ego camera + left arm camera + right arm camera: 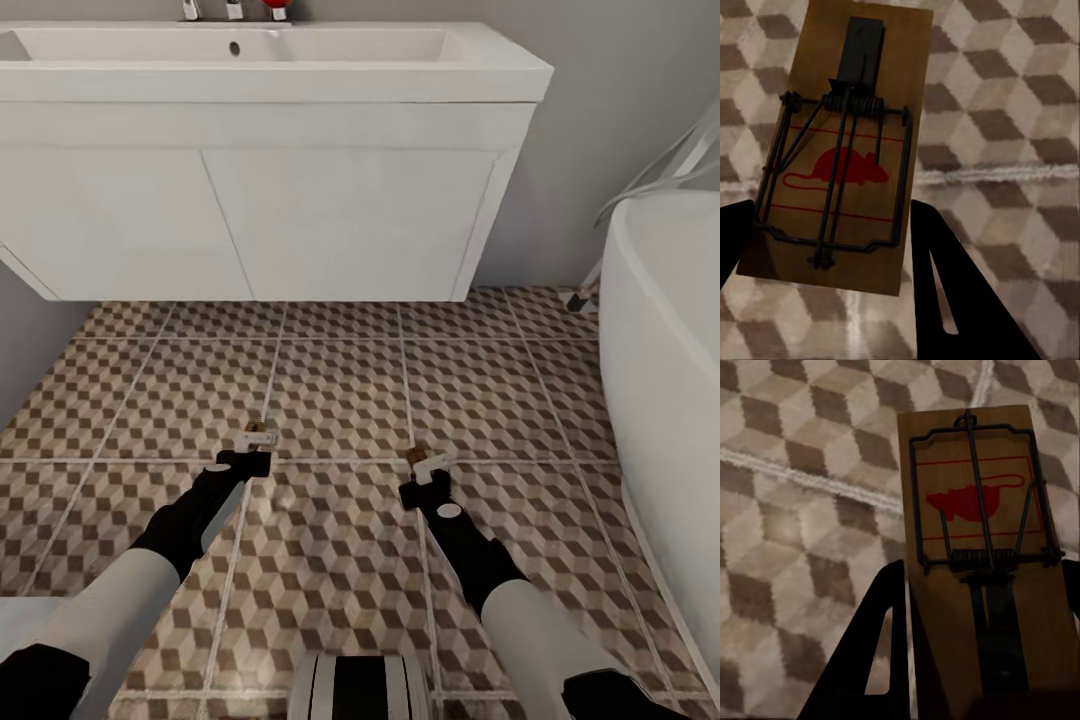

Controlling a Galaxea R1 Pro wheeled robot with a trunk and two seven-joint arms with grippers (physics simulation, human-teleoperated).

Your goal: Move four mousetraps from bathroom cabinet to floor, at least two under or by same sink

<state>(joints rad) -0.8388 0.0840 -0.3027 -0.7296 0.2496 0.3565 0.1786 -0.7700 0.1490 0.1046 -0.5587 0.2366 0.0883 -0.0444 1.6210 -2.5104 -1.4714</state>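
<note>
Holding one mousetrap in each gripper, low above the bathroom floor [340, 390] in front of the bathroom sink [270, 70]. Left gripper [252, 452] closed on the left mousetrap [840, 142], right gripper [425, 478] closed on the right mousetrap [982, 547] — black fingers [945, 292] pinching the long edges, long axis running straight out from each wrist, toward the sink. Flat brown wooden boards, dark wire springs, red mouse print. Glossy tiles with cube pattern; probably only lowering and releasing needed — both about equally near the sink.
</note>
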